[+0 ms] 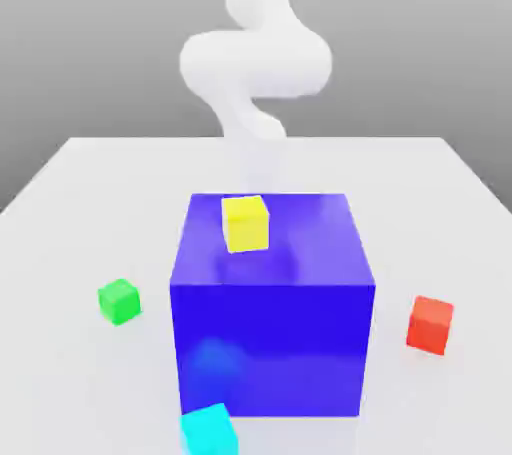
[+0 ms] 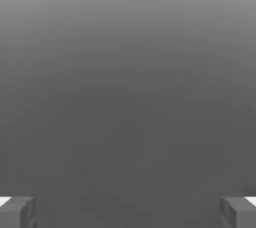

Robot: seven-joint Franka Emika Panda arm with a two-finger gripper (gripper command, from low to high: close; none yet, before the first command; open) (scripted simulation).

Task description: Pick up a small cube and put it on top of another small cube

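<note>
Nearest you in the exterior view, a cyan cube (image 1: 208,432) sits on the white tabletop (image 1: 80,203) at about seven o'clock from the big blue cube (image 1: 270,308), just beside its front face. At nine o'clock from the blue cube, apart from it, you see a green cube (image 1: 119,301). At three o'clock, also apart, the red cube (image 1: 431,324) rests on the tabletop. On the blue cube's top face, toward its far edge, stands a yellow cube (image 1: 245,223). Beyond it, at twelve o'clock, the white arm (image 1: 255,63) rises blurred. In the hand view the pincer (image 2: 128,212) stands wide apart, its fingers (image 2: 19,212) at opposite edges with nothing between them.
</note>
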